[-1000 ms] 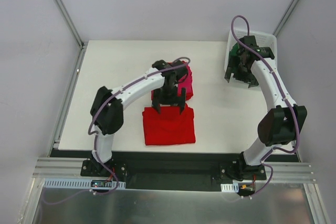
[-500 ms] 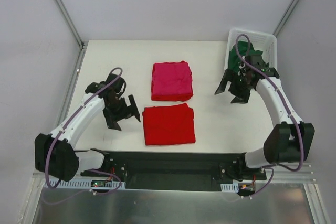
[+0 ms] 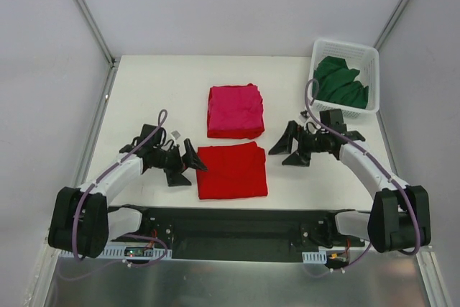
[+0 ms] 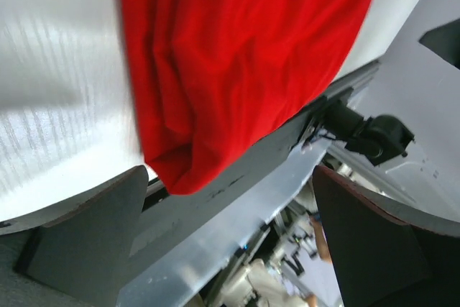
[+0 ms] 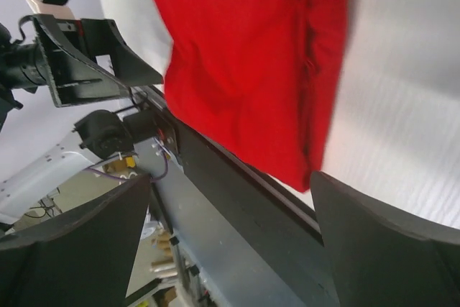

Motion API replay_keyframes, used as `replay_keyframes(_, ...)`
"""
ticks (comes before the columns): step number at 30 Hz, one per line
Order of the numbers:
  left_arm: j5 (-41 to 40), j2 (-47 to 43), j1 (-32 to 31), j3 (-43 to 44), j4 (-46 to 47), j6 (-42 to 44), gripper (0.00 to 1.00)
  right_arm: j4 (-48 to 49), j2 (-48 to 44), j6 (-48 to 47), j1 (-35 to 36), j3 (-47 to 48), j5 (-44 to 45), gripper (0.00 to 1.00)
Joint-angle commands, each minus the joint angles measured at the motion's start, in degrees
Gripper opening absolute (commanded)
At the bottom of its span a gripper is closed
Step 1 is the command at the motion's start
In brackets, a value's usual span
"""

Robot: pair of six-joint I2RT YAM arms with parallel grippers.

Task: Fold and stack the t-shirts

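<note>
**A:** What had changed from a second before?

**B:** Both arms had dropped low over the near half of the white bench [image 3: 144, 91]. The left arm [image 3: 115, 174] had come off the magenta-pink pile and swung out to the left. The right arm [image 3: 366, 167] had pulled out of the basket and come in toward the middle.

**A:** And where were the shirts?

**B:** The bright red t-shirt [image 3: 231, 170] lay folded in a square near the front edge, between the two arms. The magenta-pink t-shirt [image 3: 235, 111], also folded, lay just behind it. The two were side by side, not stacked. The dark green t-shirt [image 3: 341, 82] sat crumpled in the white plastic lattice basket [image 3: 374, 77] at the far right corner.

**A:** Was either arm holding anything?

**B:** No. The left fingers [image 3: 192, 162] stood wide apart just left of the red shirt. The right fingers [image 3: 282, 143] were equally spread just off its right edge. Both wrist views showed only red cloth ahead and nothing between the fingers.

**A:** What did that mean for the task?

**B:** I judged that two folds were done. The stacking had not yet been done, and the green shirt had not been unpacked.
</note>
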Motion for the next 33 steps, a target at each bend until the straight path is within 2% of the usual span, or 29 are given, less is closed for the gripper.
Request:
replay_keyframes(1,8.1,2.7,0.3,-6.3,13.7,-1.4,0.99,4.3,-1.3,-2.1,1.7,-5.9,-2.6,0.96)
replay_keyframes(4,8.5,4.1,0.3,-8.1,13.9,0.2,0.99,0.9,-0.9,-5.7,2.6,-6.4,-0.4,0.96)
replay_keyframes(9,9.2,6.8,0.3,-7.5,15.3,4.0,0.99,7.1,-0.5,-4.6,4.7,-11.4,-0.5,0.96)
replay_keyframes(16,9.2,11.8,0.6,-4.4,19.8,2.0,0.99,16.0,1.6,-1.4,6.7,-17.2,-2.3,0.96)
replay_keyframes(22,10.6,16.5,2.3,-2.8,20.2,3.6,0.99,20.3,6.8,-1.2,6.7,-16.1,-3.0,0.96)
replay_keyframes(26,12.6,17.8,4.8,-2.8,20.2,5.2,0.99,20.6,10.8,-1.5,6.4,-12.4,-3.1,0.96)
replay_keyframes(33,12.3,18.1,5.1,-4.9,19.6,5.5,0.99,23.0,16.4,-0.2,6.2,-7.3,-3.9,0.96)
